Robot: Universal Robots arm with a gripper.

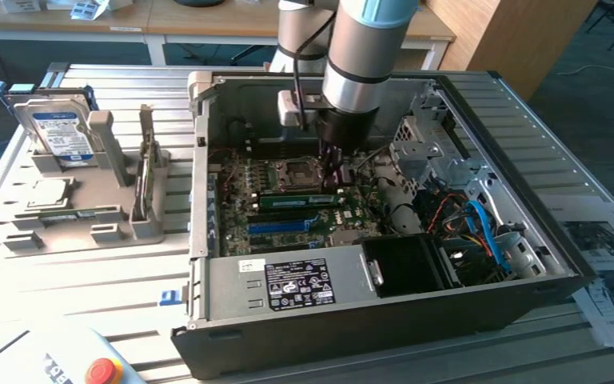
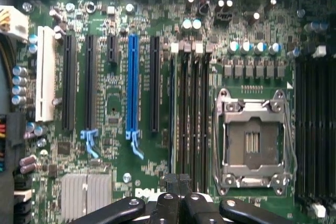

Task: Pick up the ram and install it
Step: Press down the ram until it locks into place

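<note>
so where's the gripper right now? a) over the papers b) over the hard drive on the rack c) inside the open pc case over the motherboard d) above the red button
c: the gripper is down inside the case just above the motherboard, near the green ram.

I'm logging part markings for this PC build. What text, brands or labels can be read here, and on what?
"DELL": white letters on the motherboard, in the wrist view.
Power supply label: print and marks too small to read.
Hard drive label: too blurred to read.
Printed sheets at the exterior view's right: unreadable.
Motherboard's small white markings: too small to read.
</note>
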